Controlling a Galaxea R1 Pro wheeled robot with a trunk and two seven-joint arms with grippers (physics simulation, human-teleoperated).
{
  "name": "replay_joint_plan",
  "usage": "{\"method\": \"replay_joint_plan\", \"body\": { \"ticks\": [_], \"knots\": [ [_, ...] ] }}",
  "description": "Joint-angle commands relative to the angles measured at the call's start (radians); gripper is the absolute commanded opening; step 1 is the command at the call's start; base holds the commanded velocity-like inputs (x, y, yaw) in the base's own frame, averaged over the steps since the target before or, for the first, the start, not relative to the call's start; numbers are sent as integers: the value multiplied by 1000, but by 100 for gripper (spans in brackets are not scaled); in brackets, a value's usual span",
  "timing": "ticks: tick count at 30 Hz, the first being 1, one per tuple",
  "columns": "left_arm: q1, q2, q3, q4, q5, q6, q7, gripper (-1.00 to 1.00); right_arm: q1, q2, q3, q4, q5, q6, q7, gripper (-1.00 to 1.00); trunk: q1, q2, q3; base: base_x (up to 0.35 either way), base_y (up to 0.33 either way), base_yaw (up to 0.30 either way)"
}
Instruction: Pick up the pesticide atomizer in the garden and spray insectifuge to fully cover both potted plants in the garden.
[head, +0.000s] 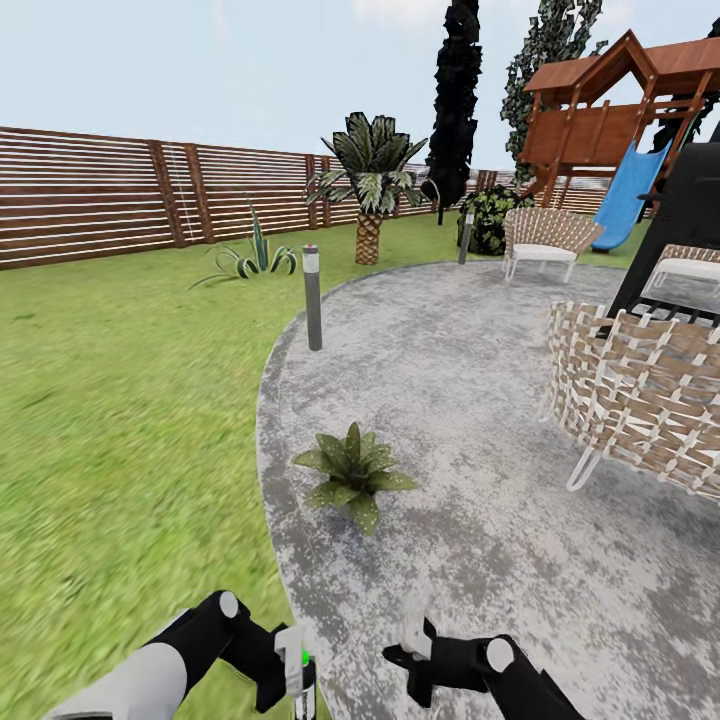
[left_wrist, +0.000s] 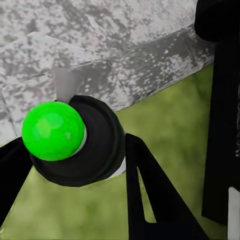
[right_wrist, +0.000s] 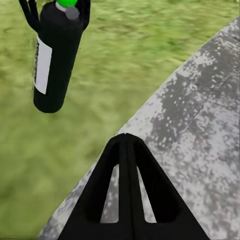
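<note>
- Nearest to us, at the bottom of the head view, the curved edge of the grey paving (head: 480, 400) runs between our 2 arms: lawn (head: 110, 400) on the left side, stone on the right.
- Our left gripper (head: 293, 672) hangs over this border. Its fingers (left_wrist: 150, 190) are closed around the pesticide atomizer (head: 297, 678), holding it near the black top; the left wrist view looks down on this top with a bright green knob (left_wrist: 53, 131) on it.
- In the right wrist view we see the atomizer (right_wrist: 56, 52) hanging upright over the grass, its dark body with the white label band free below the grip.
- Our right gripper (head: 412, 668) is just beside the left one, over the paving edge, apart from the bottle. Its 2 fingers (right_wrist: 129, 190) lie together at the tips and hold nothing.
- Farther ahead, 1 potted plant (head: 353, 473) sits on the paving close to its edge, well apart from the bottle; the stone between is free.
- To the right stand woven chairs (head: 640, 400), which narrow the room on that side.
- Beyond the plant, a grey post lamp (head: 313, 298) stands at the paving edge.
- At the far end are a spiky striped plant (head: 255, 258), a palm (head: 372, 185), a play tower with a blue slide (head: 628, 195) and the slatted fence (head: 100, 195).
</note>
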Motion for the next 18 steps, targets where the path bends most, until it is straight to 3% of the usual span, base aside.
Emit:
{"method": "replay_joint_plan", "body": {
  "ticks": [1, 3, 6, 13, 18],
  "knots": [
    [0, -6, 4, -2, -11, -11, -2, -100, 0, 9, 2, -1, 8, -4, 5, -100, 0, 0, -1, 0, 0, 0],
    [0, -14, 0, -4, -12, -12, -2, -100, -2, 26, 10, -2, 8, -3, 6, -100, 0, 0, -1, 0, 0, 0],
    [0, -22, -37, -6, -12, -13, 0, -100, -3, 48, 13, -2, 8, -3, 6, -100, 0, 0, -1, 0, 0, 0],
    [0, -40, -48, -7, -12, -17, 9, -100, -5, 64, 13, -2, 8, -4, 6, -100, 0, 0, -1, 0, 0, 0],
    [0, -49, -49, -7, -12, -18, 63, -100, -6, 76, 13, -2, 8, -4, 6, -100, 0, 0, -1, 0, 0, 0]
  ]
}}
